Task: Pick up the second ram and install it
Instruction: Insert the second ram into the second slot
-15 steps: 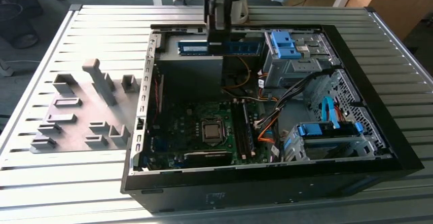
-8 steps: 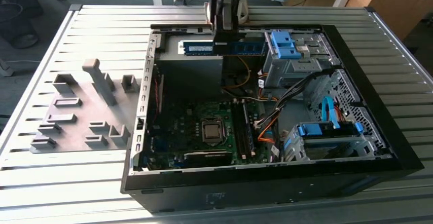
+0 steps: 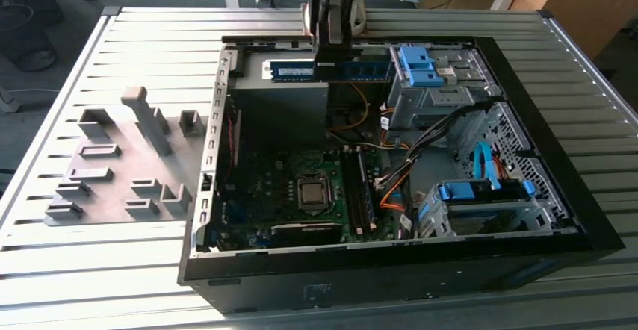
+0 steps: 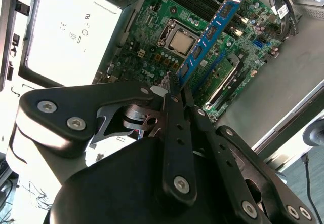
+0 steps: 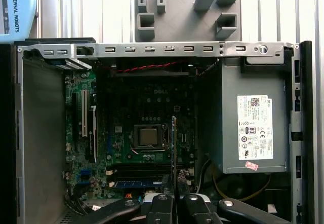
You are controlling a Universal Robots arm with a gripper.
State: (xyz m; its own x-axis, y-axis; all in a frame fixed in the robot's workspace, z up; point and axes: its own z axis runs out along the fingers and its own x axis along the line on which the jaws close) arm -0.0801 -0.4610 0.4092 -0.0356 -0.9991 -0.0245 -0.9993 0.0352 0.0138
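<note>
- Right now the gripper (image 4: 178,84) is clenched on the 2 flat faces of the second ram (image 4: 212,29), holding it above the motherboard (image 4: 152,41) inside the open computer case (image 3: 399,259).
- It is probably light, stiff, thin and fragile, so the faces are the safest hold, clear of the contact edge.

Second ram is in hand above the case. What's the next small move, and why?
The end effector is shut on the thin blue-green memory stick, held above the open black case, crosswise to the dark memory slots on the green motherboard. I'd probably turn the end effector until both run parallel before lowering.
</note>
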